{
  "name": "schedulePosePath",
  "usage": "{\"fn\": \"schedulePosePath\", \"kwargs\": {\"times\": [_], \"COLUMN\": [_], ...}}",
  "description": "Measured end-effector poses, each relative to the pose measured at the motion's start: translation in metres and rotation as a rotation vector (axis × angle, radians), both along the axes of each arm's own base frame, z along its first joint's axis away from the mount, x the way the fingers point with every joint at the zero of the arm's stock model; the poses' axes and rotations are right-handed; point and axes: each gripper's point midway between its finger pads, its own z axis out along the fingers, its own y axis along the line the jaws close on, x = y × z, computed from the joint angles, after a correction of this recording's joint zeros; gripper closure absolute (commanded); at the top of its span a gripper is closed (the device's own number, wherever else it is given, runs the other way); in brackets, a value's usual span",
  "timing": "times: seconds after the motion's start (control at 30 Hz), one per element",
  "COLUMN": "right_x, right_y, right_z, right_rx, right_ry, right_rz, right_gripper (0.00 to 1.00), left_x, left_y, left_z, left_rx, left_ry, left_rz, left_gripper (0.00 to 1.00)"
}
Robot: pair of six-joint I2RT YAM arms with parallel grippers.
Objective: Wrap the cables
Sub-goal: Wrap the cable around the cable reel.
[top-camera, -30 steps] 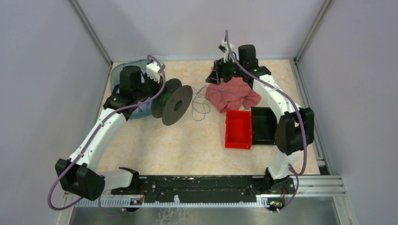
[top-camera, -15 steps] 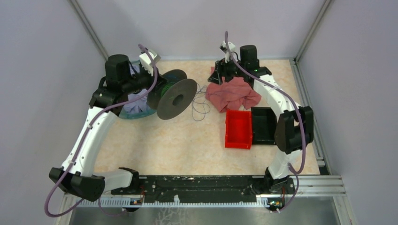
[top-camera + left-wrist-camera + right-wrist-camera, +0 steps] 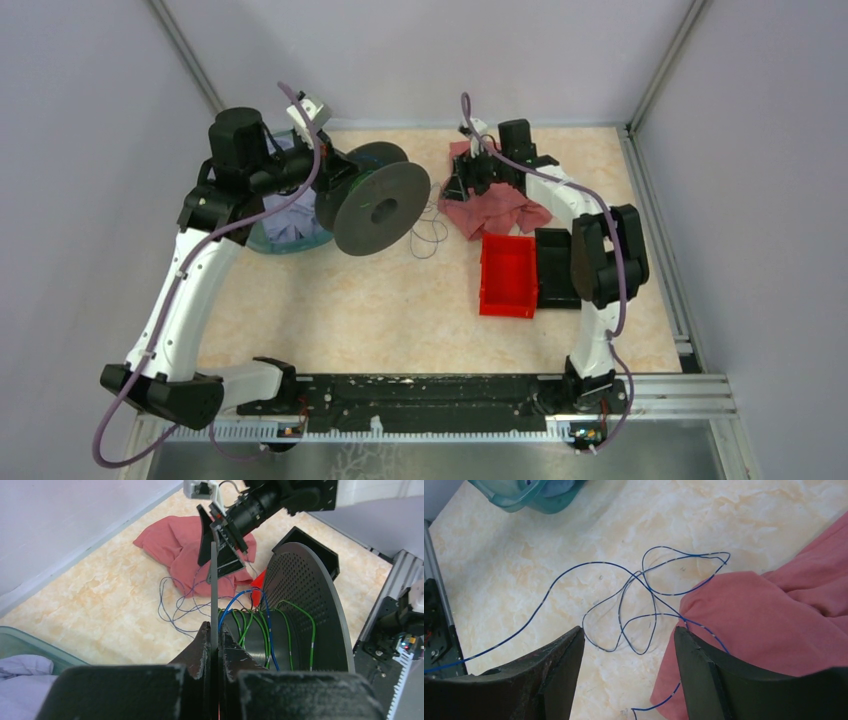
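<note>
blue cables (image 3: 599,563), red cloth (image 3: 774,625), black spool (image 3: 400,180)

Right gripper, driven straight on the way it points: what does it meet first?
Probably the loose cables on the table, lying between the fingers of the open right gripper. The pink cloth lies close beside; depth is unclear.

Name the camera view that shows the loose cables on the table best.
Right wrist view: the cables fill the frame, each blue loop traceable up to the red cloth. Top external shows them tiny, beside the spool; left wrist shows them smaller, crossed by the spool's flange edge.
</note>
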Motion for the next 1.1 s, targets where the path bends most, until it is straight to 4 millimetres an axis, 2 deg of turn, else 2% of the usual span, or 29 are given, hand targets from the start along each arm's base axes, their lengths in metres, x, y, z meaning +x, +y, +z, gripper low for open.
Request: {"fn": "schedulePosePath", "kwargs": {"times": [0.37, 0.53, 0.67, 0.83, 1.0, 1.1], "right_x": [-0.006, -0.014, -0.028, -0.058, -0.084, -0.087], "right_y": [0.022, 0.033, 0.038, 0.032, 0.028, 0.032], "right_z": [-0.037, -0.039, -0.047, -0.067, -0.060, -0.050], "right_rx": [0.105, 0.140, 0.160, 0.163, 0.219, 0.249], "right_ry": [0.119, 0.134, 0.153, 0.212, 0.181, 0.130], "right_rz": [0.072, 0.122, 0.162, 0.180, 0.189, 0.204], "right_gripper": [0.34, 0.34, 0.34, 0.34, 0.34, 0.34], "left_x": [-0.010, -0.009, -0.009, -0.001, 0.016, 0.024], "left_y": [-0.013, -0.018, -0.019, -0.013, -0.001, 0.002], "left_z": [0.025, 0.035, 0.037, 0.038, 0.042, 0.045], "left_rx": [-0.101, -0.139, -0.152, -0.169, -0.206, -0.235], "left_ry": [0.036, 0.042, 0.051, 0.071, 0.101, 0.125], "left_rz": [-0.062, -0.075, -0.072, -0.013, 0.100, 0.145], "left_gripper": [1.00, 1.00, 1.00, 1.00, 1.00, 1.00]}}
